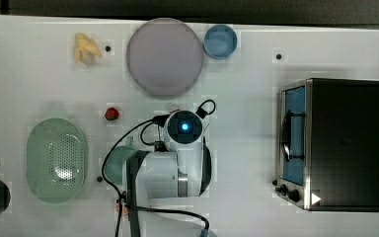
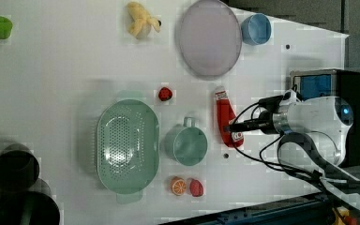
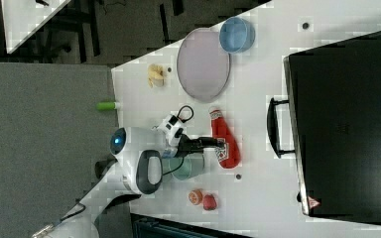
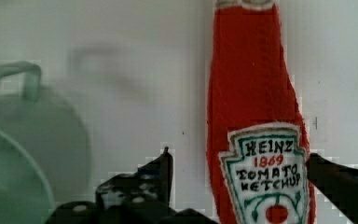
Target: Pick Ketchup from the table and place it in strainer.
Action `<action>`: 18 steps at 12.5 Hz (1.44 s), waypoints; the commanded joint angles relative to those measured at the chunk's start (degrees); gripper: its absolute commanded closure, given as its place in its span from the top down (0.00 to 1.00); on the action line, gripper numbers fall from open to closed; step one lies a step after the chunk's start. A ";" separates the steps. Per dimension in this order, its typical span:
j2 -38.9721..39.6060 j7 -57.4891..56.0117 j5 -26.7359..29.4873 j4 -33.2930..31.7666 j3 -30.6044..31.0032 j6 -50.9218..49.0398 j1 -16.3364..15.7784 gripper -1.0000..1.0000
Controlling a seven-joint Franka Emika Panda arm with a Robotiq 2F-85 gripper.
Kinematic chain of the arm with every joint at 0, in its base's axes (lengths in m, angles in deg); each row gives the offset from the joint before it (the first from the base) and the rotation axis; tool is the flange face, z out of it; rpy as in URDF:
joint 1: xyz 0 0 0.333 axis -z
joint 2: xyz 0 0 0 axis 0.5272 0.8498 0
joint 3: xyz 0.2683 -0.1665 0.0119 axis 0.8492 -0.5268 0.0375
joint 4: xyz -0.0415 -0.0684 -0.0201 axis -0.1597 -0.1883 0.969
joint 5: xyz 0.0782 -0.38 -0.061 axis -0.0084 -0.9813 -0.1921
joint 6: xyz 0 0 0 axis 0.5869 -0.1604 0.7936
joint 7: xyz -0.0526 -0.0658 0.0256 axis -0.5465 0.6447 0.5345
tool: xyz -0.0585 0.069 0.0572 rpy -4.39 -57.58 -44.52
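Red ketchup bottle (image 2: 226,121) lay flat on the white table (image 2: 65,70), between the teal cup (image 2: 186,144) and the black toaster oven (image 3: 347,124), well apart from the pale green strainer (image 2: 127,145). Gripper (image 4: 237,179) was wide open, one finger (image 4: 142,184) on each side of the bottle's label end, gripping nothing. In the left view the strainer sat left of the cup, with a strawberry (image 2: 165,93) above them and the grey plate (image 2: 209,37) further up.
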 commanded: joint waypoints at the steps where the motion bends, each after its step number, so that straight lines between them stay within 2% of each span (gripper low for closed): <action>1: 2.57 -2.40 0.49 0.35 -0.84 4.24 0.40 1.00; 3: 4.51 -2.39 0.49 0.33 -1.14 7.21 0.40 1.00; 4: 5.29 -2.41 0.49 0.24 -1.14 8.16 0.38 0.96; 7: 5.45 -2.38 0.49 0.24 -0.97 8.39 0.29 0.62; 11: -1.25 -2.40 0.50 0.36 -1.08 4.84 0.46 0.62; 18: -23.55 -1.12 0.71 1.87 1.00 -17.85 -0.42 0.62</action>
